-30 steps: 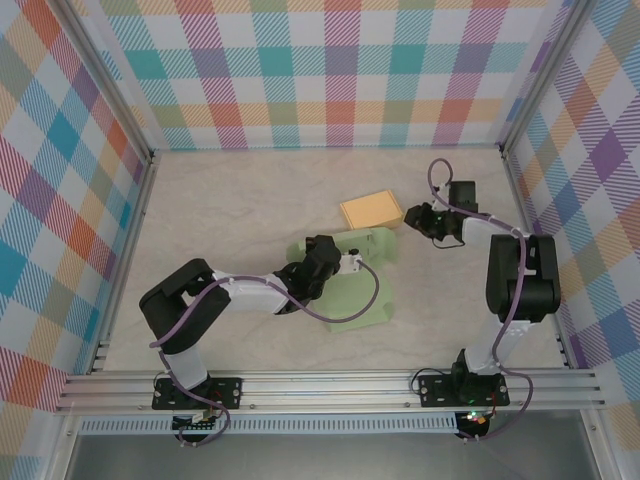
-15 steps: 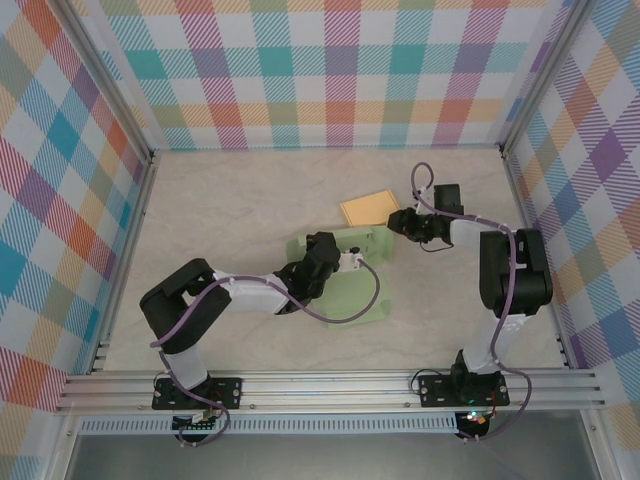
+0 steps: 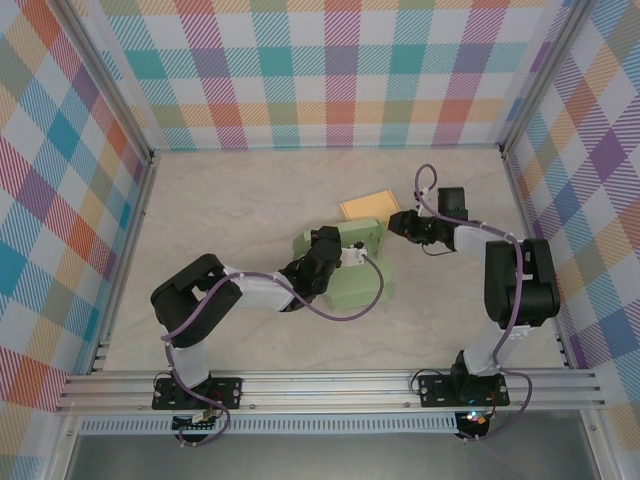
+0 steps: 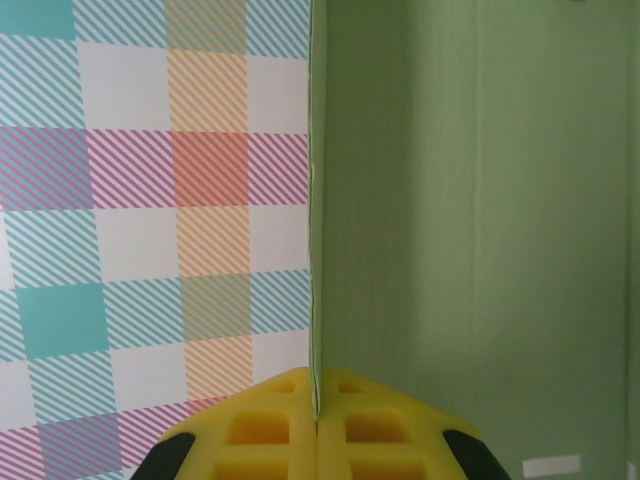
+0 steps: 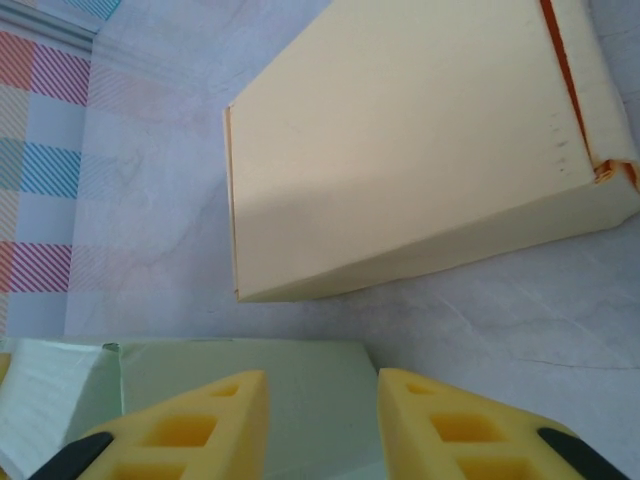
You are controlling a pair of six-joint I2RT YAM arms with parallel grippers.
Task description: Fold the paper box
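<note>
The green paper box (image 3: 362, 280) lies mid-table, partly folded, with one panel standing up. My left gripper (image 3: 336, 252) is shut on the edge of that upright green panel (image 4: 470, 250). In the left wrist view the thin sheet is pinched between the yellow pads (image 4: 270, 430) of the left gripper (image 4: 317, 425). My right gripper (image 3: 396, 222) hovers at the box's far right corner. It is open (image 5: 322, 385), its fingers apart over a flat green flap (image 5: 190, 365).
A closed pale yellow box (image 3: 368, 206) (image 5: 400, 150) lies just behind the green one, close to the right gripper. Checked walls enclose the table on three sides. Bare tabletop (image 3: 220, 210) lies to the left and at the back.
The green box has been drawn up and back, its panel raised so its outline is narrower. The right gripper has moved left to the box's far corner and opened slightly.
</note>
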